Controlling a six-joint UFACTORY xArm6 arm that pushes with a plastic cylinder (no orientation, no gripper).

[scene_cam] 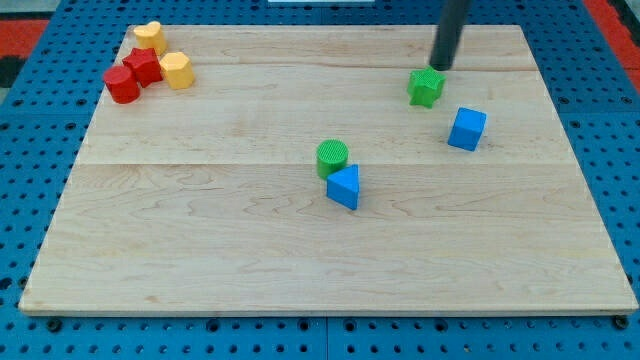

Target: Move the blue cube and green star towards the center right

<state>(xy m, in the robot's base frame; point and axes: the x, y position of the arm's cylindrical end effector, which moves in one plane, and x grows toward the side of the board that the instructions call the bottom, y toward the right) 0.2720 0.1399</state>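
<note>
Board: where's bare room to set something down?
Free: the whole bottom strip below the blue triangular block and green cylinder; also the left-centre, below the red and yellow cluster. Crowded: top right, where my tip sits just above the green star, blue cube nearby.

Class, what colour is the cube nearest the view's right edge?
Blue: the cube, seen in the camera view.

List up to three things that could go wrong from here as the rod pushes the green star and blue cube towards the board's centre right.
1. My tip sits just above the green star; an off-centre push may spin it aside.
2. The blue cube lies apart from the star, so one stroke may miss it.
3. The wooden board ends near the view's right; overshoot could drop a block.
</note>
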